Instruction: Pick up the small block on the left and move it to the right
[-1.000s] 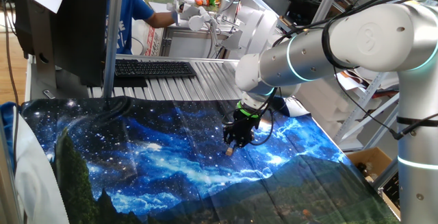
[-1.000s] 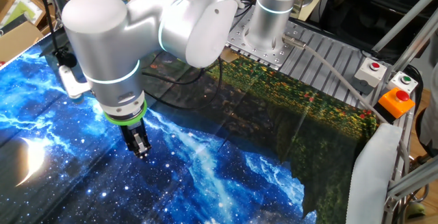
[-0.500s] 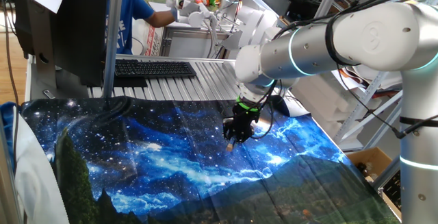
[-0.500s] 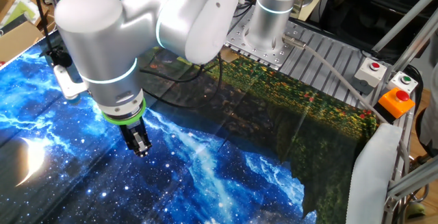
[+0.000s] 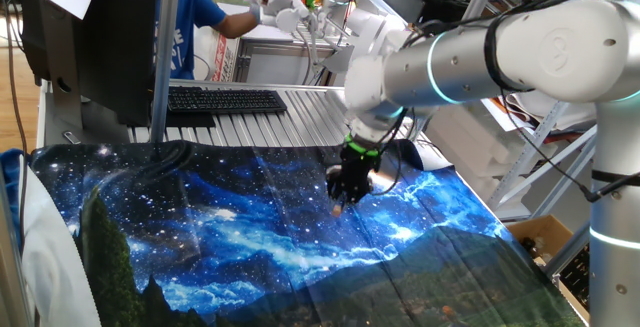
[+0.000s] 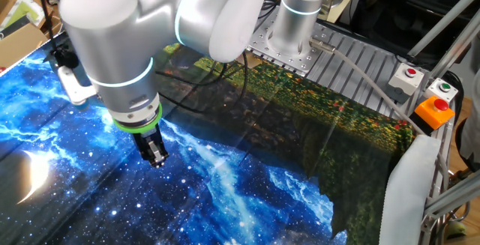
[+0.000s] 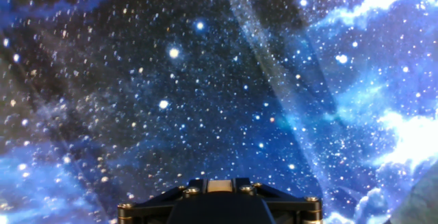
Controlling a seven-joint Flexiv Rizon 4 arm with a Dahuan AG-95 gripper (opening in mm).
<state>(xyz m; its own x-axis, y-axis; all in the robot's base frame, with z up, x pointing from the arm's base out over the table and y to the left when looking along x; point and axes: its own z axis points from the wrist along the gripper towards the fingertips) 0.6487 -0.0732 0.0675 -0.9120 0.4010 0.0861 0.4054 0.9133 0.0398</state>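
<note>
right now i see the gripper (image 5: 338, 205) clamped on the small block (image 5: 337, 208) (a tan speck at the fingertips), hanging just above the starry blue cloth (image 5: 220, 227) near its middle.

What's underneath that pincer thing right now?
Under the pincer lies the starry blue cloth. A tiny tan block sits pinched at its tip. The table beneath the cloth is covered.
</note>
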